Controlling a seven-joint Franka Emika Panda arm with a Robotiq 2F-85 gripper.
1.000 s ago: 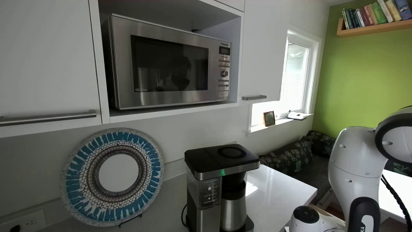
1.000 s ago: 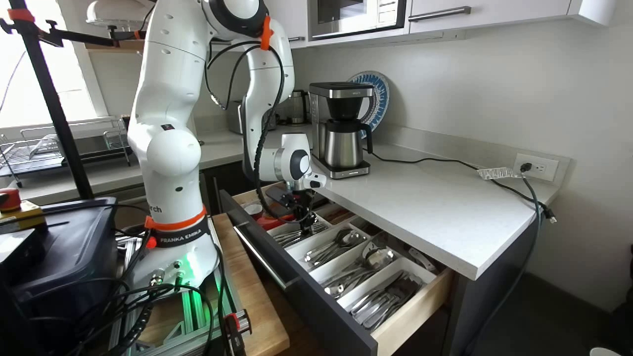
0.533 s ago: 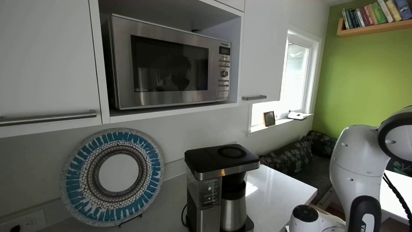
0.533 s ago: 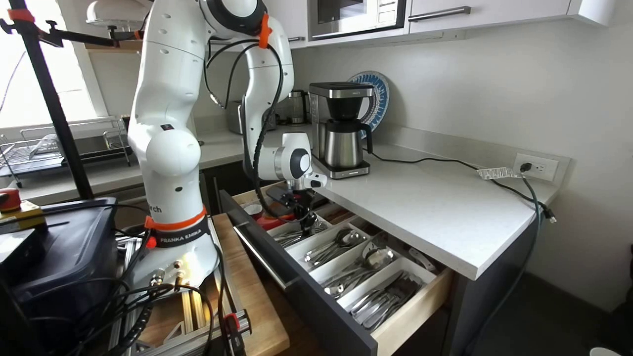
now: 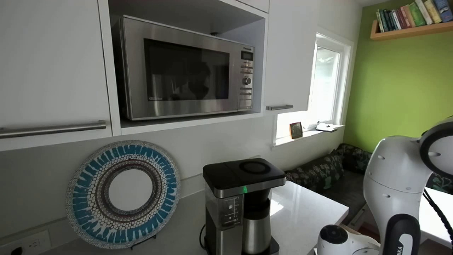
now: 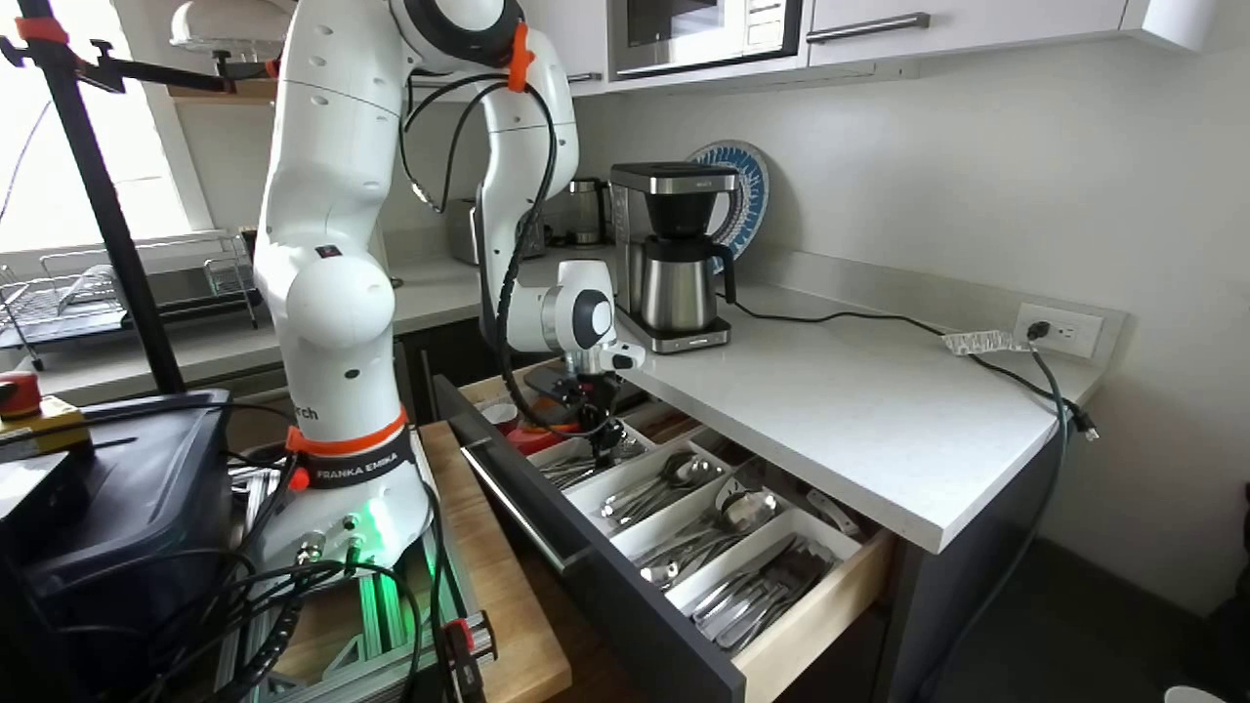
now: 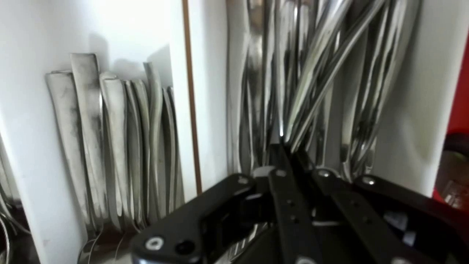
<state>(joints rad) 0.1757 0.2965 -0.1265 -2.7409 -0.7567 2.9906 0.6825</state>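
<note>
silver cutlery (image 7: 313, 69) lies bunched in a white compartment (image 7: 421, 121) of the open drawer (image 6: 820, 615). the gripper (image 7: 291, 151) sits low against it, jaws close together; whether they pinch a piece, i can't tell. nearby, a coffee maker (image 6: 674, 207) stands on the pale counter (image 6: 879, 410).

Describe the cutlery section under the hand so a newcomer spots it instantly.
Start at the counter bearing the coffee maker; an open drawer juts out below. In the drawer, the hand is down in a white section of cutlery. Of those side by side there, only this one lies right beside the red item.
</note>
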